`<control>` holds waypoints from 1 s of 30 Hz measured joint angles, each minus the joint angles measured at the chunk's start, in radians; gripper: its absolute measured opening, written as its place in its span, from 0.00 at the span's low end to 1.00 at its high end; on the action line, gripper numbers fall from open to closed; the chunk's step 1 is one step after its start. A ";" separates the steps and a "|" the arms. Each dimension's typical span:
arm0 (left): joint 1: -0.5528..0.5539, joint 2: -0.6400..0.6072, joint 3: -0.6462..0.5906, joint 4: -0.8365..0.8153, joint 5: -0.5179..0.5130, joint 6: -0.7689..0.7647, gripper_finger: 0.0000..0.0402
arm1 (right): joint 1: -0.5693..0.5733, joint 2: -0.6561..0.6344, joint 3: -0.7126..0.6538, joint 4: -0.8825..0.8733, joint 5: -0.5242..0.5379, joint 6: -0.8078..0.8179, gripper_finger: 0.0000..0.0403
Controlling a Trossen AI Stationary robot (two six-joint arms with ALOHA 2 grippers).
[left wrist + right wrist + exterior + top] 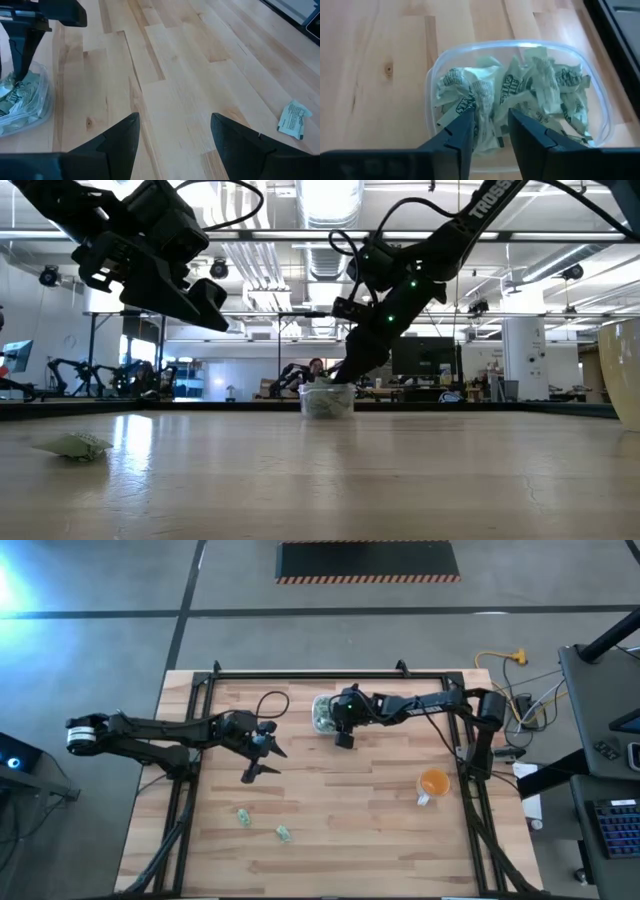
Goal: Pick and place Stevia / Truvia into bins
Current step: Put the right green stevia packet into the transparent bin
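your right tool (490, 131) is hanging directly over tub (325, 714), jaws narrowly parted around packet just under tips. your left tool (175, 137) is gaping wide, empty; loose packets (243, 816) are lying below it on table (350, 800), left arm nearer.

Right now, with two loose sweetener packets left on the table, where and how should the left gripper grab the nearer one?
Take the packet across its short width, coming straight down from above. It lies flat on the bare table, apart from the second packet, so nothing offers a side hold. The left gripper is open and hangs just beyond it, well placed to drop down.
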 joint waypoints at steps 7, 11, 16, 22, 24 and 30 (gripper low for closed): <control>0.000 0.000 0.000 -0.003 0.000 0.000 0.57 | 0.007 -0.011 0.029 -0.002 0.000 -0.006 0.28; 0.000 0.000 -0.001 -0.004 0.000 0.000 0.57 | 0.019 -0.013 0.057 -0.077 0.000 -0.012 0.26; 0.000 0.000 -0.001 -0.004 0.000 -0.001 0.57 | 0.030 -0.026 0.096 -0.194 0.000 -0.009 0.24; -0.004 0.000 -0.002 -0.002 0.003 -0.026 0.57 | 0.069 -0.096 0.119 -0.286 -0.002 0.015 0.20; -0.014 0.000 -0.002 0.000 0.005 -0.056 0.57 | 0.097 -0.129 0.112 -0.305 -0.007 0.015 0.19; -0.075 0.013 -0.002 0.007 0.006 -0.090 0.57 | 0.194 -0.214 0.096 -0.371 -0.025 0.014 0.17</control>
